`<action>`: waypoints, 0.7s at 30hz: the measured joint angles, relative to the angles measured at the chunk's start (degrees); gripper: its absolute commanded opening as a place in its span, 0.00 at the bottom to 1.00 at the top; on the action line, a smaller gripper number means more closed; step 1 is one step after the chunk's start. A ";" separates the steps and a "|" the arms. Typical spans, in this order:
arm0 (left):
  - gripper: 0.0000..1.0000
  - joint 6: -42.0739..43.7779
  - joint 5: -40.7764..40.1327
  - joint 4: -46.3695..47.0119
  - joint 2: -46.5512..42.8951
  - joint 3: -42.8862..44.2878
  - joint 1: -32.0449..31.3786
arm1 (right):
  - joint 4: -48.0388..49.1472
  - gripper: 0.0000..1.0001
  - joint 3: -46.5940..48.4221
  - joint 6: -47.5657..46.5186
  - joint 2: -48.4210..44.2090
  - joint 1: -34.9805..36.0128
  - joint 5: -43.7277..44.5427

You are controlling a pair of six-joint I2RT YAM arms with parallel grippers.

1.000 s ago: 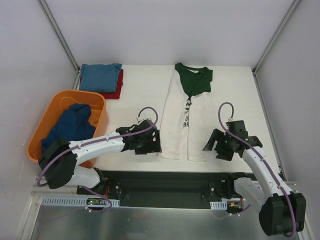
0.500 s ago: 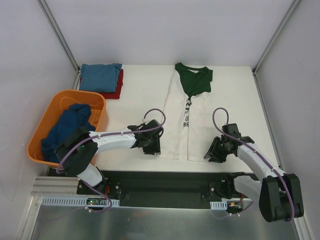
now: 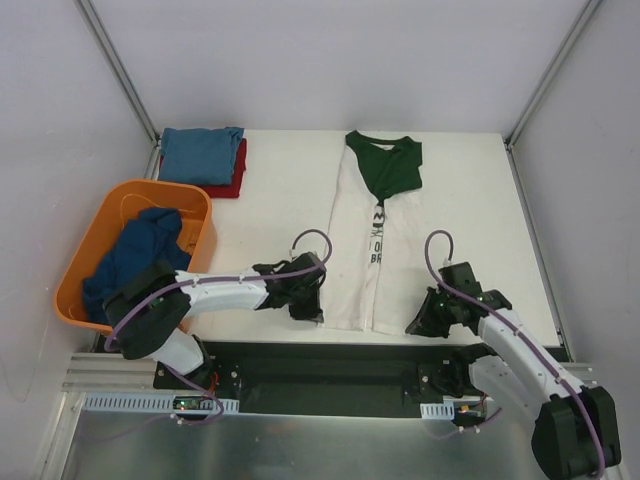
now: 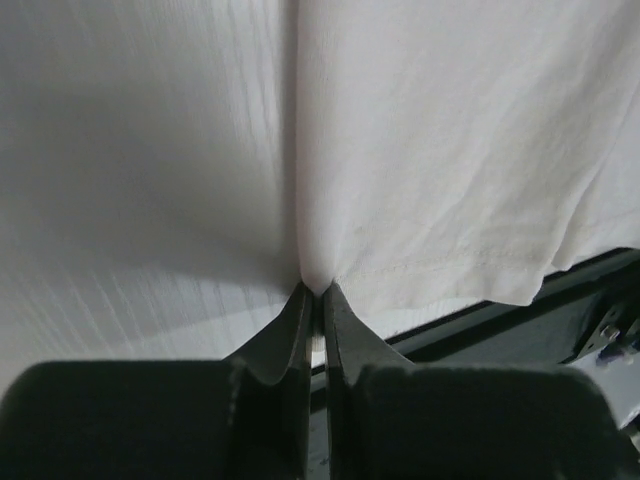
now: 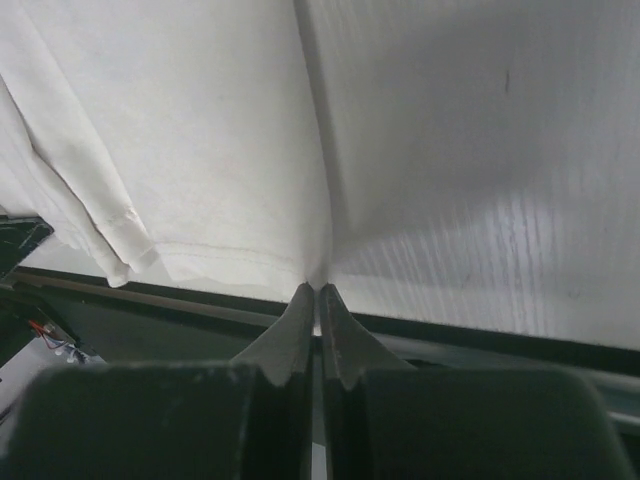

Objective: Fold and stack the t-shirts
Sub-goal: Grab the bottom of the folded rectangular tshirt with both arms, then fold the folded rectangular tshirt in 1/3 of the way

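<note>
- Folded lengthwise, the cream t-shirt (image 3: 362, 285) lies long and narrow on the white desk (image 3: 280, 200), with dark green cloth at its far end. Its black print is half lost in the fold.
- The left tool (image 4: 318, 293) is clamped tight on the near hem's corner, thin ribbed cloth puckering at its tips.
- The right tool (image 5: 317, 291) pinches the opposite corner, beside the stitched hem.
- At the far left, a folded blue t-shirt (image 3: 200, 153) hides most of a red t-shirt (image 3: 234, 182).
- A navy t-shirt (image 3: 140, 255) slumps crumpled in the orange plastic basket (image 3: 150, 205).
</note>
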 measured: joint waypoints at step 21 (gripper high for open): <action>0.00 -2.12 -3.67 -1.90 -21.59 -6.58 -9.92 | -16.46 0.01 4.39 6.21 -20.92 6.71 -1.29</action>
